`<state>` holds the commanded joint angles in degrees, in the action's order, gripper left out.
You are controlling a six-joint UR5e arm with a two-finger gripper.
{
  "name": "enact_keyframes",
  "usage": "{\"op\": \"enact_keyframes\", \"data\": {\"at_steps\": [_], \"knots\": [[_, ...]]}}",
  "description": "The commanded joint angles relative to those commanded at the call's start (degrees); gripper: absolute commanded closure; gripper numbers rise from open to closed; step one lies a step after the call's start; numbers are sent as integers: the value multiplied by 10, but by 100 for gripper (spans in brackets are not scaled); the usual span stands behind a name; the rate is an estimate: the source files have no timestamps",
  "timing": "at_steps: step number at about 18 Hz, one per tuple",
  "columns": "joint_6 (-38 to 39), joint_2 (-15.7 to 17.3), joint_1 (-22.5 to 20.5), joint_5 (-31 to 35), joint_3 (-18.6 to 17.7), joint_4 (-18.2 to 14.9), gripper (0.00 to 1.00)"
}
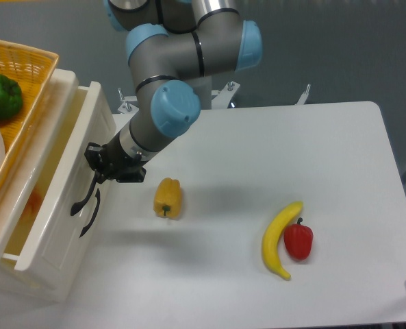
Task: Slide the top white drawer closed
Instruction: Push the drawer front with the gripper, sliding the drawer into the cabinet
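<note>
Camera view, reading left from the yellow pepper (168, 197): the top white drawer (55, 205) stands partly open; light, stiff, glossy plastic (probably slippery). The gripper (100, 168) meets its black handle (81, 201); jaw state unclear. Push the front squarely.

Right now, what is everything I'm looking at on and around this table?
top white drawer: one, glossy white, left edge, partly open, black handle on its front
orange thing: one, inside the drawer, mostly hidden, kind unclear
basket: one, yellow wicker, on top of the cabinet, upper left
green pepper: one, green, in the basket
yellow pepper: one, yellow, on the table near the drawer
banana: one, yellow, right of centre
red pepper: one, red, touching the banana's right side
table: one, white
gripper: one, black, at the drawer front by the handle; arm grey with blue joints
</note>
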<state>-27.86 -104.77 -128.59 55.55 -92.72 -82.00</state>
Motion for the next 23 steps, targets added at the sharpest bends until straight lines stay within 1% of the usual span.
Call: {"op": "enact_keyframes", "data": {"at_steps": [10,15,18,21,23], "knots": [[10,-2,22,-1,0,3,100],[33,-7,33,-1,0,41,100],[27,-8,32,3,2,44,100],[26,-9,26,6,11,45,97],[25,-8,15,20,11,45,97]]}}
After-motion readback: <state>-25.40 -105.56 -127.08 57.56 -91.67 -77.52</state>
